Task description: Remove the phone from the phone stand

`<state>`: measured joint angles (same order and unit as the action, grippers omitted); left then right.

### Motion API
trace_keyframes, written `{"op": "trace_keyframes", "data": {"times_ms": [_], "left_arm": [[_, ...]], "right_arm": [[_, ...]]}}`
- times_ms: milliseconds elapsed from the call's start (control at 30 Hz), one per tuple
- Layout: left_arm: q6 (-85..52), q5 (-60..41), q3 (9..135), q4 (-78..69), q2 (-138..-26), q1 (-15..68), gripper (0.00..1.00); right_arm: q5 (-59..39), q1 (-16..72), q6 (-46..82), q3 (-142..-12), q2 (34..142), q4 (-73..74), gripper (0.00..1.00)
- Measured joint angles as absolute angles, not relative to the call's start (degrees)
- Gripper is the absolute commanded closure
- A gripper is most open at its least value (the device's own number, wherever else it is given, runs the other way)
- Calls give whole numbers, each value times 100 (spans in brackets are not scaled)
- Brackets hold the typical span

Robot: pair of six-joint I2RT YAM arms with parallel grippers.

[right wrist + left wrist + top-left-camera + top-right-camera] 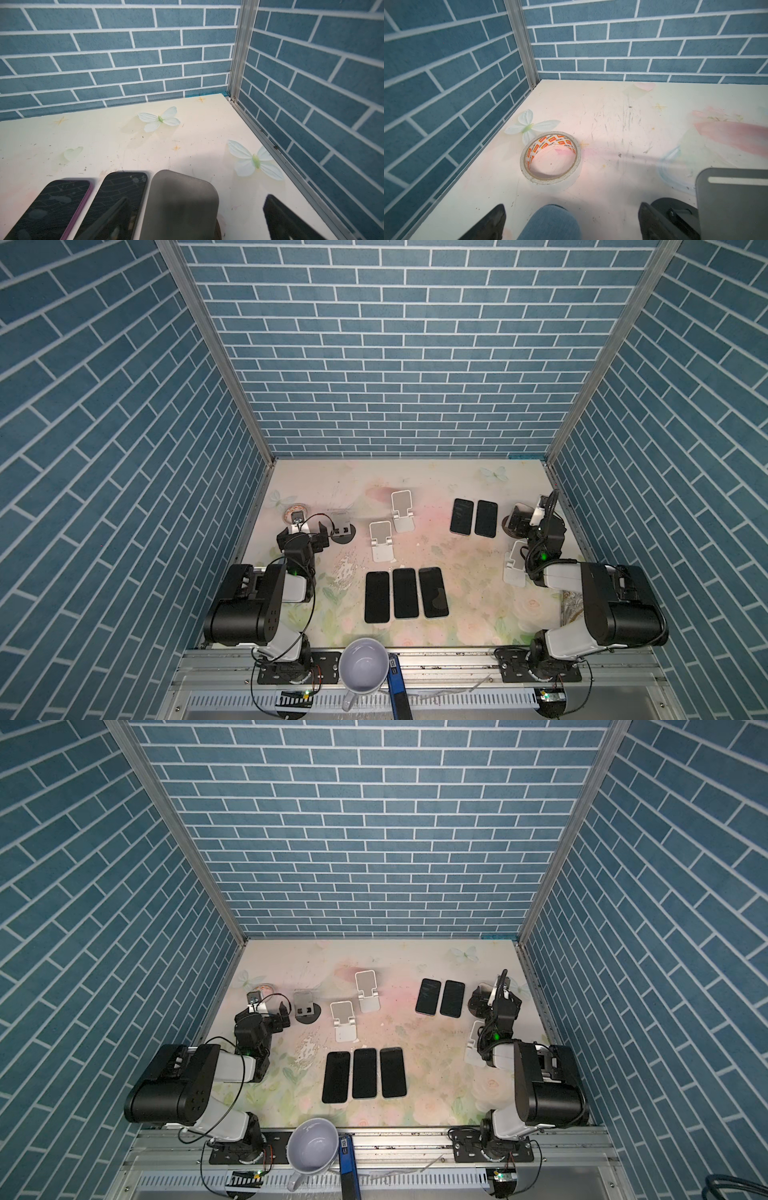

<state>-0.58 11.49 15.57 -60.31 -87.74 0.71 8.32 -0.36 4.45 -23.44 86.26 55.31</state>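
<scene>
Your left gripper (571, 217) is spread wide and holds nothing. It sits low over the table (465, 580), near the far left corner. A roll of tape (550, 158) lies flat just in front of it. A dark phone stand (733, 203) with a round foot stands just beside one of its fingers.

Your right gripper (197, 214) is spread wide too. It sits low near the far right corner. A second dark stand (180, 203) shows up between its two fingers in the right wrist view. You cannot tell if a finger touches it.

All the phones you can see lie flat on the table. A row of three phones (405, 593) lies side by side near the front, in the middle. A pair of phones (461, 516) lies side by side farther back, just beside the second dark stand.

Two white stands (402, 510) stand in the middle of the table, between the two grippers. A third white stand (515, 568) is partly hidden under the right arm. A pale mug (363, 664) rests on the front rail.
</scene>
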Motion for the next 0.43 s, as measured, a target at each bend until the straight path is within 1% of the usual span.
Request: {"op": "trace_keyframes", "data": {"times_ms": [267, 433], "left_arm": [[-45, 1087, 1564, -6029, -8774, 71, 0], [-40, 1079, 1564, -6029, -8774, 71, 0]], "right_arm": [[819, -38, 440, -2344, 8626, 5540, 1], [615, -56, 401, -2342, 8626, 5540, 1]]}}
